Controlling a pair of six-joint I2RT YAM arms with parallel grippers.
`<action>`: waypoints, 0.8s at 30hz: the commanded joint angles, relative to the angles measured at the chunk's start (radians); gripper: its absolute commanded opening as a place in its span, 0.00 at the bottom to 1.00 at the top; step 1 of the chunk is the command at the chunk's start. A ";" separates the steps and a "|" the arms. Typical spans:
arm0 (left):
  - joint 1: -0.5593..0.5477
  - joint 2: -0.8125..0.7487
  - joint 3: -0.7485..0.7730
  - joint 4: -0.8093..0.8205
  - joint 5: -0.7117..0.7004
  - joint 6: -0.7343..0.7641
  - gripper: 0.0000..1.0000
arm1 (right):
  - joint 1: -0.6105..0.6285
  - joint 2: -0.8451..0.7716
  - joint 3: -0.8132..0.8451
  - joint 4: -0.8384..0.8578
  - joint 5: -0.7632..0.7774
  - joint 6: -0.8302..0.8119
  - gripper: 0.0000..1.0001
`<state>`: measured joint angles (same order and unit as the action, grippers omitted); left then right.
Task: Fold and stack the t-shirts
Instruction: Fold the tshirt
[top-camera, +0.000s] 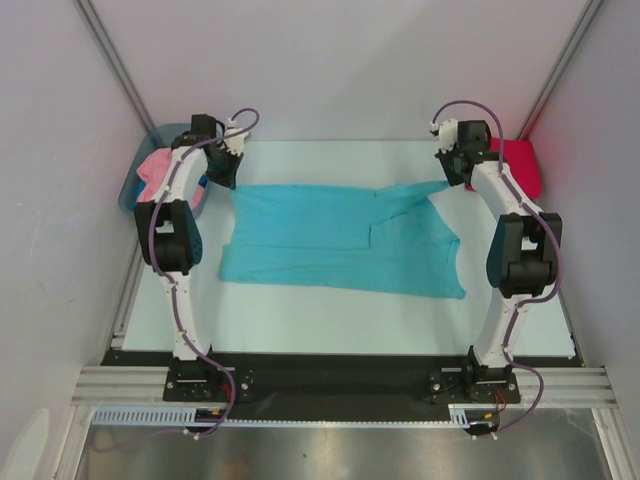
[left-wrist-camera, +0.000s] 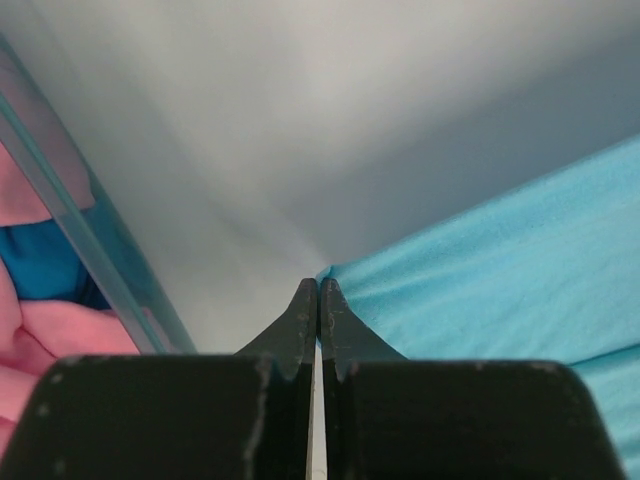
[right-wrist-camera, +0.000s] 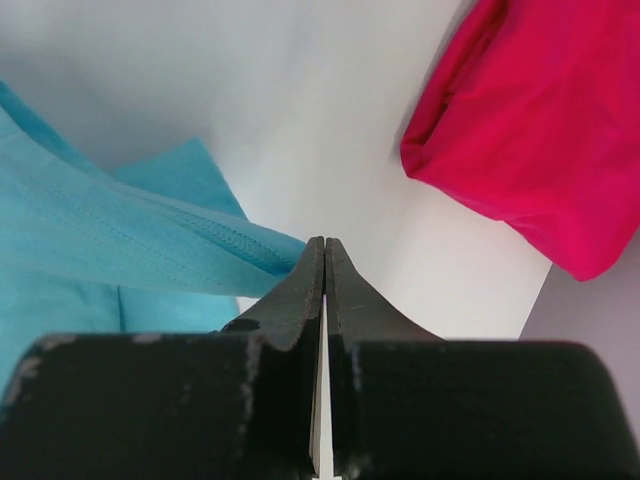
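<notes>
Turquoise t-shirt (top-camera: 330, 235) lay spread wide across the middle of the white table (top-camera: 330, 315), mostly flat, with a fold ridge right of centre. At far left, a pink t-shirt (top-camera: 152, 165) sat bunched in a grey-blue tub (top-camera: 128, 190). Just beside the tub wall, the left gripper (top-camera: 224, 182), jaws pressed together, pinched the turquoise cloth's far left corner. The right gripper (top-camera: 450, 182), jaws likewise closed, pinched the far right corner, drawn to a point. A crimson t-shirt (top-camera: 520, 162) lay folded far right.
</notes>
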<state>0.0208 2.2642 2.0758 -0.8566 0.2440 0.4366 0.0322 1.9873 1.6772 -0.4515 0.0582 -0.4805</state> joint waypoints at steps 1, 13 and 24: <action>0.002 -0.121 -0.046 0.031 -0.014 0.047 0.00 | -0.014 -0.106 -0.017 -0.056 -0.047 -0.046 0.00; 0.002 -0.233 -0.213 0.041 -0.002 0.099 0.00 | -0.075 -0.186 -0.092 -0.231 -0.204 -0.096 0.00; 0.004 -0.295 -0.287 0.079 -0.072 0.136 0.00 | -0.109 -0.226 -0.135 -0.279 -0.216 -0.141 0.00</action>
<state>0.0208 2.0506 1.8015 -0.8272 0.2283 0.5350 -0.0555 1.8236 1.5478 -0.7078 -0.1638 -0.5880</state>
